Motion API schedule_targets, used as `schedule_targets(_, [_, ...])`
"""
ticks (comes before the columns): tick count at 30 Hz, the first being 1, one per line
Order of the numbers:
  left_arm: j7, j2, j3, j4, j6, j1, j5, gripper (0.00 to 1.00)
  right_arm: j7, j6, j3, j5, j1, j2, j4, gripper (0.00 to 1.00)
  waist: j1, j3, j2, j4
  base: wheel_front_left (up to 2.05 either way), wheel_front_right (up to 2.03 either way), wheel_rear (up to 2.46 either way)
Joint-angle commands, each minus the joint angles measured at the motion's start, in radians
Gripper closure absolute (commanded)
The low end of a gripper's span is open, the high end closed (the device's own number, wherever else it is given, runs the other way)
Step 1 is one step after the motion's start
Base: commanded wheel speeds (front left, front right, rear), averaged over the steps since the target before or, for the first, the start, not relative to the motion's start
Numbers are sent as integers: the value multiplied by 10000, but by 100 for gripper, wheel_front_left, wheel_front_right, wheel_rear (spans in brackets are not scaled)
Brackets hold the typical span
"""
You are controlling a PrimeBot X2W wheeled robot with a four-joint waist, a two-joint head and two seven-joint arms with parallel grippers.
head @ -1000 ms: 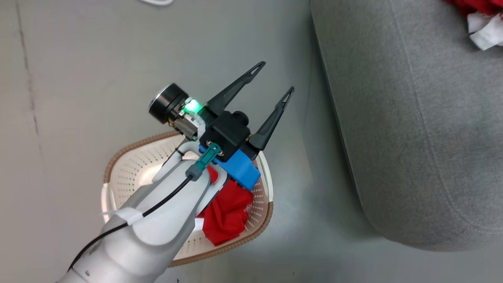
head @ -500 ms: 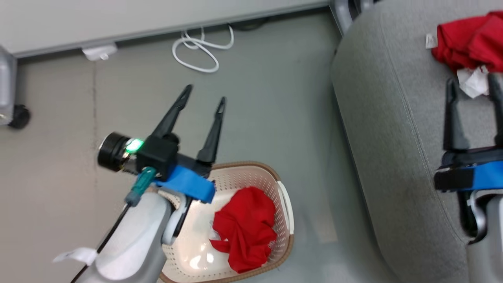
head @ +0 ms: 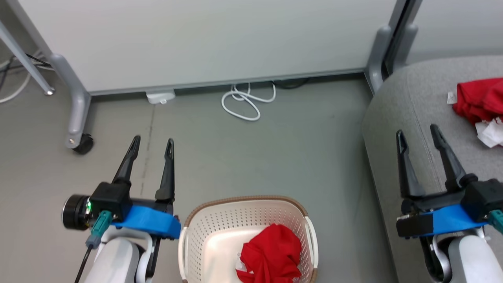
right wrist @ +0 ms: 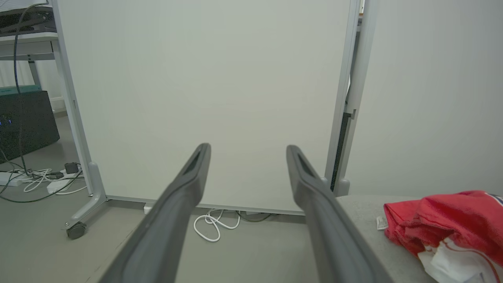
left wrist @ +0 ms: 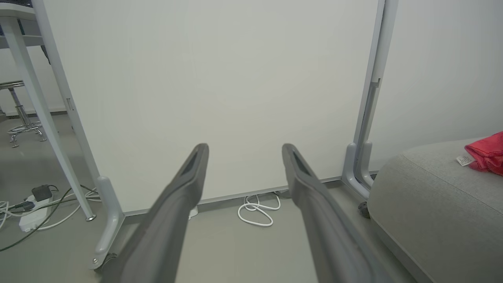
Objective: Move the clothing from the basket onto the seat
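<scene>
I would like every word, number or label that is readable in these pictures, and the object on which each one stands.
No text is readable.
Small white tag on the bright red soft garment lying on the grey fabric sofa seat: dark print, too small to read.
Black box: tiny blue lights, nothing legible.
Red garment in the cream-white plastic basket: no print shows.

Bright, even light, faint shadows. Glare patch in cream-white perforated plastic basket (head: 212, 251). Wrist cams: wide-angle bend at edges; dark gripper fingers (left wrist: 157, 243) soft nr lens.
</scene>
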Motion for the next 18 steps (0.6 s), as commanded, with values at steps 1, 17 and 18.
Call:
schedule_targets(1, [-40,-37,178,-31,-55,305,110,0,-33,1,17,-14,288,79,-50,0,2,-387,0,273,0,0,0])
schedule_targets(17, [-36,-418,1109,-221,-399,1770,741,0,-33,1,-48,43,1722,561,180,0,2,-1399,0,316,0,0,0])
schedule_targets(18, [-36,-439,1143,-233,-420,1812,769,0,-35,3,-39,8,1790,573,137,0,2,-1421,0,317,0,0,0])
